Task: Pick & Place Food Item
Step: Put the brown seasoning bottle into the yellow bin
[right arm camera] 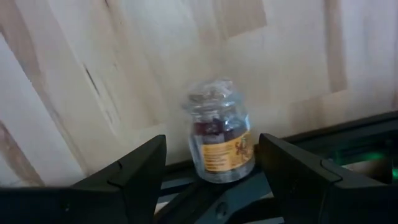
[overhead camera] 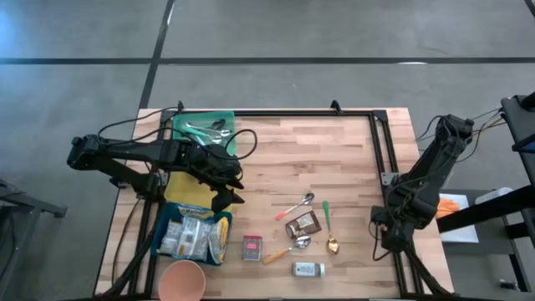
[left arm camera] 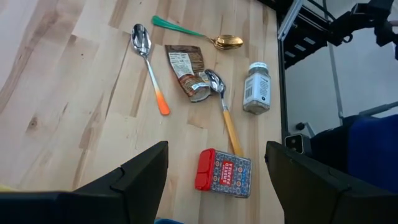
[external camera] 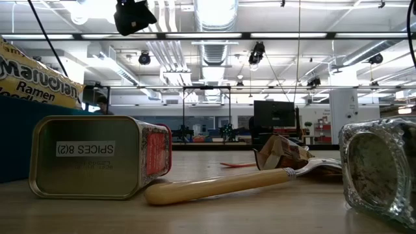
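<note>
Both grippers gape — left gripper [left arm camera: 217, 171] empty, right gripper [right arm camera: 211, 171] straddling jar [right arm camera: 217, 134].

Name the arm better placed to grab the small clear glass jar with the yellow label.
Right: the right gripper, open, frames the small clear glass jar; the left gripper hangs open across the wooden table.

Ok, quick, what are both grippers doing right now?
Left gripper: open, empty, above the red spice tin.
Right gripper: open, holding nothing, a small jar standing between its fingers at the table edge.
</note>
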`<state>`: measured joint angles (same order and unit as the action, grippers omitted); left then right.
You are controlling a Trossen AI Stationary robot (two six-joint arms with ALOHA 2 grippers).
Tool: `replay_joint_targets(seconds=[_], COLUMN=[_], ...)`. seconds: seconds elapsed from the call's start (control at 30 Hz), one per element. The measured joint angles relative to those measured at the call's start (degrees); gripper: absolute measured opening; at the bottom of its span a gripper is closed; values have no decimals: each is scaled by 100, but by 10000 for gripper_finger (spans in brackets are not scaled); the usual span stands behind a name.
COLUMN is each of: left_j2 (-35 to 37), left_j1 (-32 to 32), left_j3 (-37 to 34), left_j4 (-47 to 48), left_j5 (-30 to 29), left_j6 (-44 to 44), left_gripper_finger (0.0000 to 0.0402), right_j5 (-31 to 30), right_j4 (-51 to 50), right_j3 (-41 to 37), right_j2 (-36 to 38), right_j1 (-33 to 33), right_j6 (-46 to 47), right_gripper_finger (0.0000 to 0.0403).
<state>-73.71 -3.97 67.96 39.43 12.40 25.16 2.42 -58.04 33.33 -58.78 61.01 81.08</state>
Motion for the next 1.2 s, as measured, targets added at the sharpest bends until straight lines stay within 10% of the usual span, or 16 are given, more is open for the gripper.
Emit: replay_joint_targets(seconds=[0.9,1.2], left_j2=[0,0], left_j1=[37,37], left_j3=[-1,-2], left_j4=[3,8], left_j5=[2,2], left_j6=[197,197], left_gripper_finger=[273,273], right_j5=[487,508], right_j4=[880,938], right_j3=[-526,-468], right_j2=[-1198,-1281], right_j1=[-4,-4], right_j6=[-582,-645], right_gripper_finger=[255,186])
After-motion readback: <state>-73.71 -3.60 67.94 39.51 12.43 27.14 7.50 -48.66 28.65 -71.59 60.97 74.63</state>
